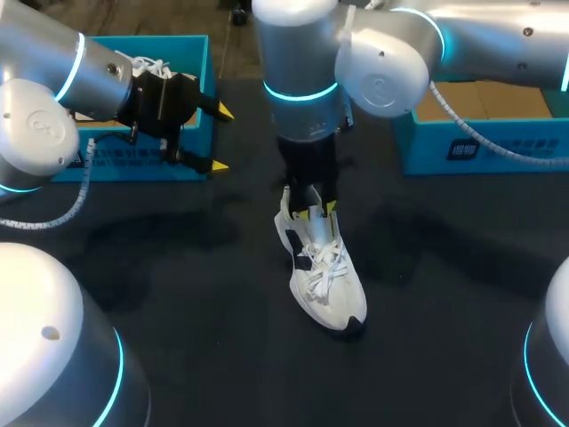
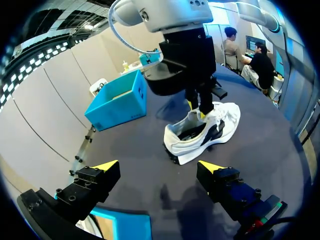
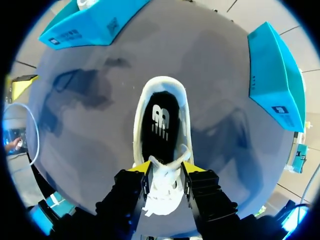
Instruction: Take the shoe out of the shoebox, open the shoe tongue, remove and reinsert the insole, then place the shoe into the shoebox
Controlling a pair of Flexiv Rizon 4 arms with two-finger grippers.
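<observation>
A white shoe (image 1: 327, 276) with a black toe tip lies on the dark table, toe toward the front edge. My right gripper (image 1: 313, 211) comes straight down onto its tongue. In the right wrist view both yellow-tipped fingers have the white tongue and laces (image 3: 165, 182) between them, and the right gripper (image 3: 166, 169) is still closing on the tongue. Ahead of it the shoe's mouth shows a black insole (image 3: 160, 120) lying inside. My left gripper (image 1: 220, 138) hangs open and empty in front of the left blue shoebox (image 1: 191, 53), well away from the shoe (image 2: 205, 132).
The left shoebox holds another white shoe (image 1: 151, 64). A second blue box (image 1: 480, 147) with a brown inside stands at the back right. Bare dark tabletop surrounds the shoe on all sides.
</observation>
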